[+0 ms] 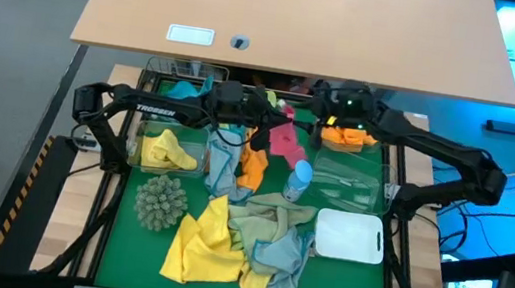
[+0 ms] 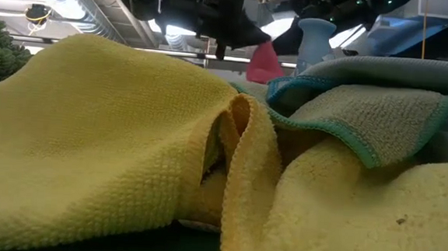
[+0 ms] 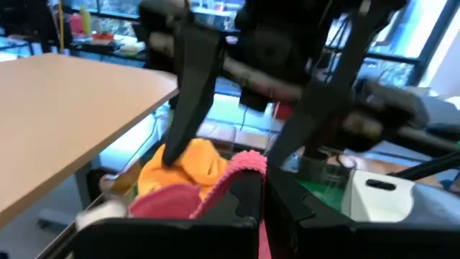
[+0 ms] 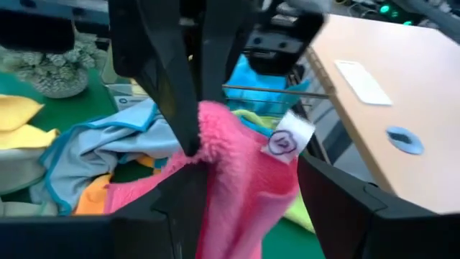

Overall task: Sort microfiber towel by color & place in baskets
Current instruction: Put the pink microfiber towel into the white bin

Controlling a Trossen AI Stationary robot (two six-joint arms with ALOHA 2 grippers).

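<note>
Pink towel (image 1: pixel 287 140) held aloft near table's far side, pinched by left gripper (image 1: pixel 259 116). Right gripper (image 1: pixel 315 107) partly open just beside it. Step judged: handover or carry. Next: matching basket (image 1: pixel 353 188) to be reached.

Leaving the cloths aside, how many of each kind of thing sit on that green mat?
Baskets: 4
Spiky ball: 1
Blue bottle: 1
Total: 6
</note>
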